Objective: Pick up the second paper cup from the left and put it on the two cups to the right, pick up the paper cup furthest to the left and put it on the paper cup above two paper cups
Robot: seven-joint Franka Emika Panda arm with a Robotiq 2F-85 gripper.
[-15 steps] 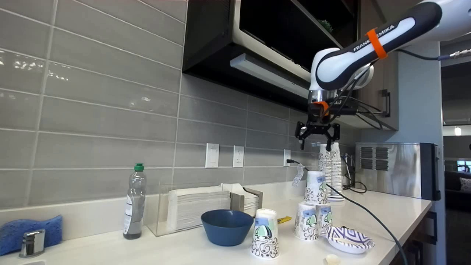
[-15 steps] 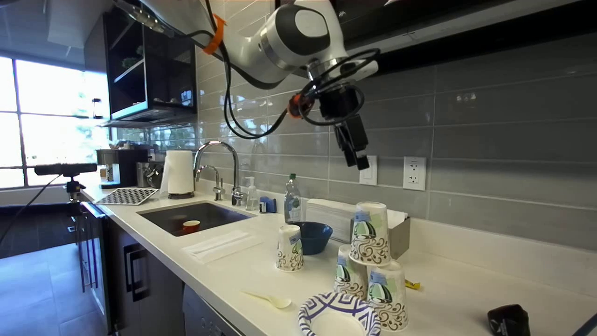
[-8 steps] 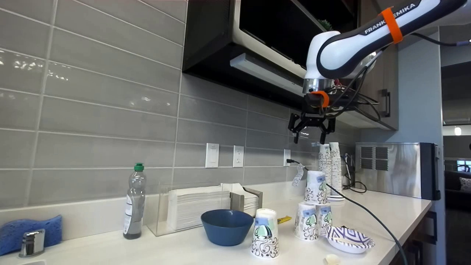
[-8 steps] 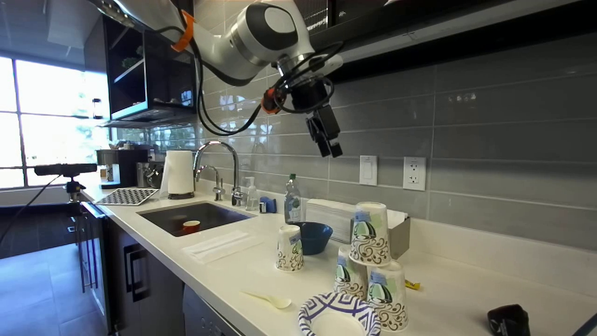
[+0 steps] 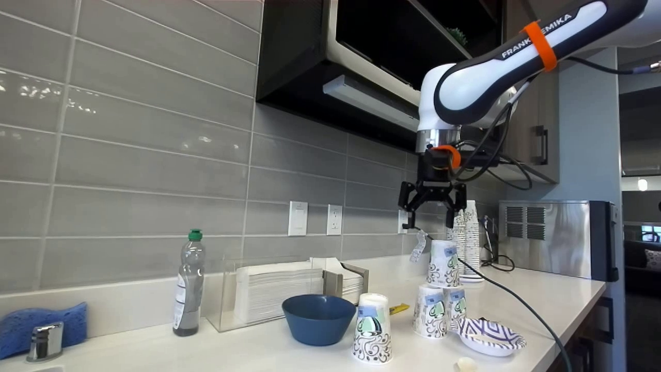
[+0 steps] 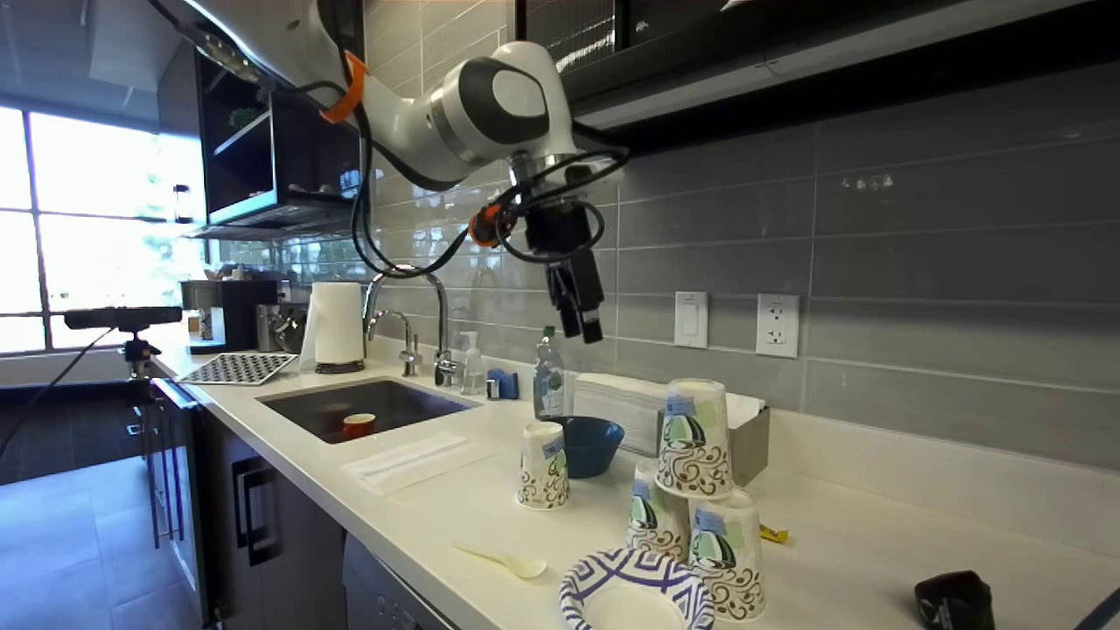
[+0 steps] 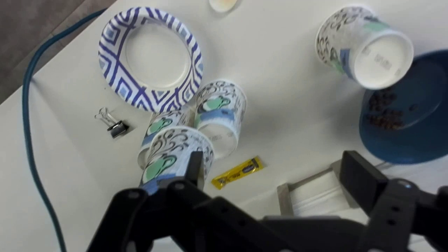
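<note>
Two upside-down patterned paper cups stand side by side on the counter, one partly in front of the other; both also show in the wrist view. A third cup rests upside down on top of them, also in the wrist view. The leftmost cup stands alone, upside down, beside a blue bowl; it also shows in an exterior view. My gripper is open and empty, in the air higher than the cups. In the wrist view one fingertip overlaps the upper cup.
The blue bowl and napkin holder are near the lone cup. A patterned dish touches the cup pair. A yellow packet, binder clip, cable, spoon and bottle lie or stand around. A cabinet hangs above.
My open gripper has shifted left in both exterior views over the last second. It rose, then came down over the last half second. The cups have not moved.
</note>
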